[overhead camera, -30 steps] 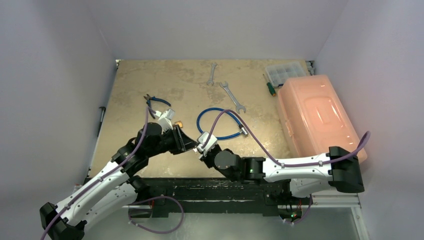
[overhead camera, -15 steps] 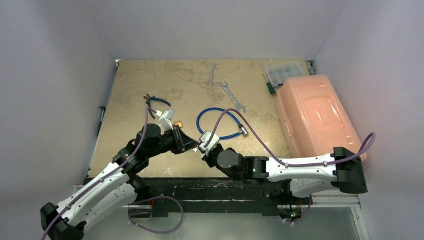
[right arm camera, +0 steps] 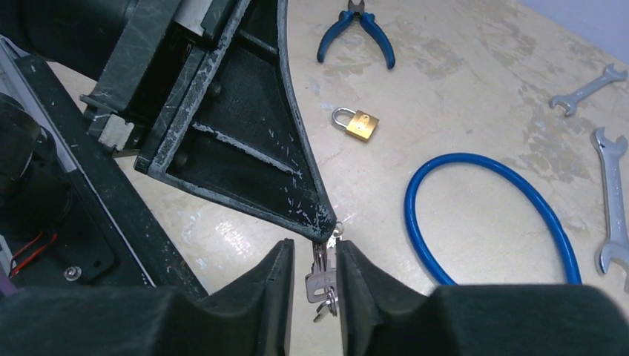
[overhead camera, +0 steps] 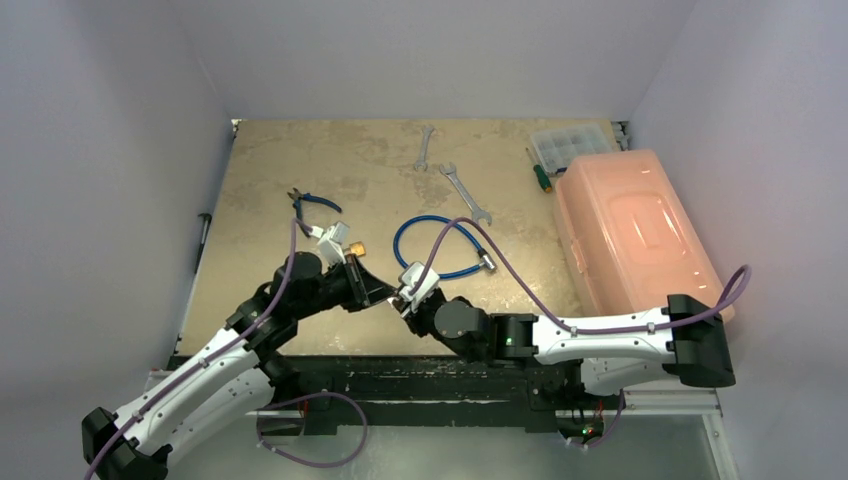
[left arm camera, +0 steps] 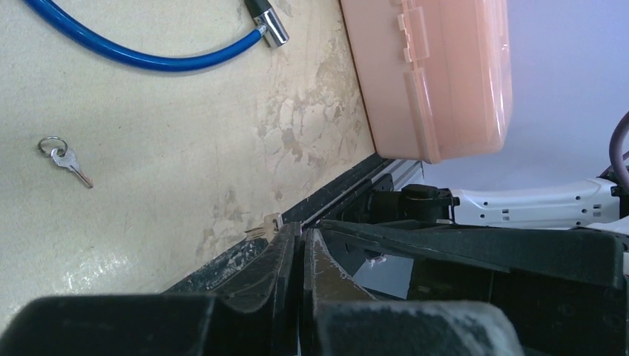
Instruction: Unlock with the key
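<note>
my left pincer (left arm camera: 300,236): clamped on the tiny silvery metal key (right arm camera: 320,284) | my right pincer (right arm camera: 313,276): fingers parted, loose around that key

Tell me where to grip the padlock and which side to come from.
Take the padlock by its brass body, jaws across the two narrow side edges, coming straight down from above. It lies flat on the table, so those edges are the only opposed faces in reach. The thin shackle would probably slip, and the end opposite it should stay clear for the key.
</note>
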`<act>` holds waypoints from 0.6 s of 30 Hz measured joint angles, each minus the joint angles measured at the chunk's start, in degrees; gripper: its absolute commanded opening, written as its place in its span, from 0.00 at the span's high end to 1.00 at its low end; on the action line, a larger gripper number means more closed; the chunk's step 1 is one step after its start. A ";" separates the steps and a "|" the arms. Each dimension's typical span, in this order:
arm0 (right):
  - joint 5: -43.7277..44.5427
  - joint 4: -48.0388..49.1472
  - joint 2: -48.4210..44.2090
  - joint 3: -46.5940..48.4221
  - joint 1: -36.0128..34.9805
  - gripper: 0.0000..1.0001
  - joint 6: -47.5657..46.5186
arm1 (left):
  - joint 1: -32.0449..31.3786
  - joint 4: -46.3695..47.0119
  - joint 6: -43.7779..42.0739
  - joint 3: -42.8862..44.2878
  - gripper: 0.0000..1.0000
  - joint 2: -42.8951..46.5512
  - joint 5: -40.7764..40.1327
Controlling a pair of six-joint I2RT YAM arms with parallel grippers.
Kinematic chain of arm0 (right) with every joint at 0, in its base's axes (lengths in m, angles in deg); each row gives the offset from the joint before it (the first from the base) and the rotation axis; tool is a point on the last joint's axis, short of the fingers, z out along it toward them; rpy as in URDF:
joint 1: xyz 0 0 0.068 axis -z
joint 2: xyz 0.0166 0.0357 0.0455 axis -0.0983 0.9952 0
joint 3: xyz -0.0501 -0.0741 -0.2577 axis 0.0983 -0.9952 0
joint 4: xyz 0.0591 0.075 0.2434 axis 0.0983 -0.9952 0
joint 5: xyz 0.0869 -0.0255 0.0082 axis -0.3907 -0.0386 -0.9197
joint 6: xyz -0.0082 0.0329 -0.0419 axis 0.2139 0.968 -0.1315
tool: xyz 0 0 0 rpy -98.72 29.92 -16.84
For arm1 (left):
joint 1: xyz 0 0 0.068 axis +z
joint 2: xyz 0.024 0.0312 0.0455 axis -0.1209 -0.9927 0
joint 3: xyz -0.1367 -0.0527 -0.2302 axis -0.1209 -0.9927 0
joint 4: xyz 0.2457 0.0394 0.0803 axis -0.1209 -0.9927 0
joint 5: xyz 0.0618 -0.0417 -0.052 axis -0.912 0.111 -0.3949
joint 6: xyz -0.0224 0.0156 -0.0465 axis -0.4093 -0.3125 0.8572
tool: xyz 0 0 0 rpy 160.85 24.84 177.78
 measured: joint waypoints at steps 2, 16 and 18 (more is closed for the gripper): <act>-0.13 0.22 -0.33 0.00 0.00 0.51 0.26 | 0.00 -0.33 0.02 -0.11 1.00 0.13 -0.35; -9.03 -2.19 -14.10 -5.60 3.17 0.06 5.97 | 0.00 -1.95 -3.89 0.35 1.00 2.60 -2.05; -13.44 -3.21 -16.81 -5.81 6.80 0.06 7.98 | 0.00 -2.64 -5.84 1.86 1.00 3.28 -1.66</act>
